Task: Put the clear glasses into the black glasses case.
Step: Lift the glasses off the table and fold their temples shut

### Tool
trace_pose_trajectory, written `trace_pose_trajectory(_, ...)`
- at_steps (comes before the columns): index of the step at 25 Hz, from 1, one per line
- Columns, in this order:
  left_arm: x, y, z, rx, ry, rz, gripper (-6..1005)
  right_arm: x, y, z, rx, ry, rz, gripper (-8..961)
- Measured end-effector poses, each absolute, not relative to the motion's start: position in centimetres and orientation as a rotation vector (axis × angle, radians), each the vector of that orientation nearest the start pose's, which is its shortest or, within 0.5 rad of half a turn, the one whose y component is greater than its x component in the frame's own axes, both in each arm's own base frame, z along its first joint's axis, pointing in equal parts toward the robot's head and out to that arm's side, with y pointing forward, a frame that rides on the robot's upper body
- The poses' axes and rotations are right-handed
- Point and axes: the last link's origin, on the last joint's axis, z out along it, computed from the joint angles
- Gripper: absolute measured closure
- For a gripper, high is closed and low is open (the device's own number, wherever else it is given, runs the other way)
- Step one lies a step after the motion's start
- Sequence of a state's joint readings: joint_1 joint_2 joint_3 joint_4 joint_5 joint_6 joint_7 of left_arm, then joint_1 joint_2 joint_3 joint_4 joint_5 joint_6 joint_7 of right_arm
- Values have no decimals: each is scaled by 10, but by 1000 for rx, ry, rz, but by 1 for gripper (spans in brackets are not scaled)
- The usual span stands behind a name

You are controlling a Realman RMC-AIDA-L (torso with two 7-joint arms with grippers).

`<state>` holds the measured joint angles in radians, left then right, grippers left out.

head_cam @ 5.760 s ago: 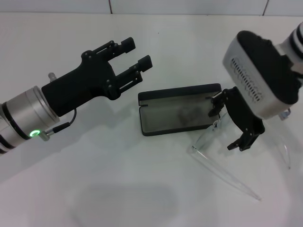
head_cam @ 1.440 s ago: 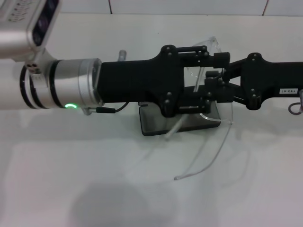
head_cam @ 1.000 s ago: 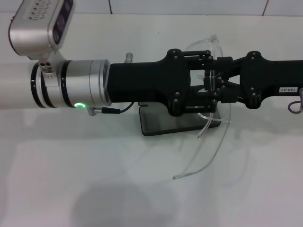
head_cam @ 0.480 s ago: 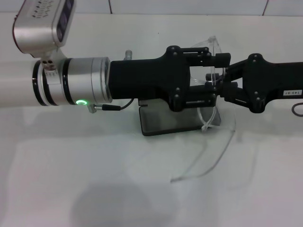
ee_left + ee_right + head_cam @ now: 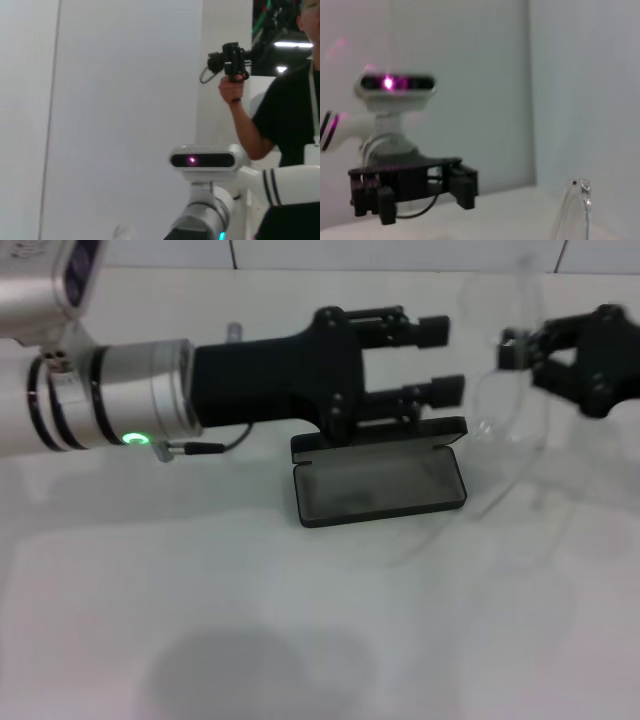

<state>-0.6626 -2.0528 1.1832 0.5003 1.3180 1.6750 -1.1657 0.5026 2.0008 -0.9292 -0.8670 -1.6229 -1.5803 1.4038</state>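
The black glasses case (image 5: 385, 485) lies open in the middle of the table, grey lining up, with its lid standing along the far side. My left gripper (image 5: 440, 360) hovers just behind the case, open, with nothing between its fingers. To the right of the case, my right gripper (image 5: 512, 346) is shut on the clear glasses (image 5: 500, 405), which hang blurred in the air, one thin arm trailing down toward the table. The right wrist view shows the left gripper (image 5: 415, 195) and one clear arm of the glasses (image 5: 577, 202).
The white table (image 5: 300, 620) runs to a white wall at the back. In the left wrist view a person (image 5: 290, 105) stands behind the right arm's wrist camera (image 5: 202, 160), holding a hand-held device.
The left gripper came up to the glasses and drew back to the left. The right gripper carried the glasses to the right, off the case, which now shows whole.
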Motion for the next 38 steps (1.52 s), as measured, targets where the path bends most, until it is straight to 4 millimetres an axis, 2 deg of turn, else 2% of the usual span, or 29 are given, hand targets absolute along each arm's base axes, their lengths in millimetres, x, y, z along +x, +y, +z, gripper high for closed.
trace_pose_trajectory(7,-161,336,-13,-2781,-139,-1314,394,216,343,84,-2460,162,1069,836)
trace_pose_trajectory(12,-162,337,-12,-2777,-140,-1303,394,212,327,95,-2428,33,1197,832)
trace_pose_trajectory(17,-161,340,-12,-2775,-137,-1289,394,208,320,102,-2368,-28,1298,829)
trace_pose_trajectory(23,-153,341,-23,-2818,-122,-1258,394,202,328,97,-2208,-87,1438,824)
trace_pose_trajectory(30,-139,334,-46,-2976,-89,-1177,395,194,346,84,-2130,-80,1469,819)
trace_pose_trajectory(33,-134,330,-51,-3022,-71,-1166,395,192,354,76,-2134,-43,1455,817)
trace_pose_trajectory(38,-128,327,-53,-3052,-42,-1187,395,189,365,52,-2237,36,1360,813)
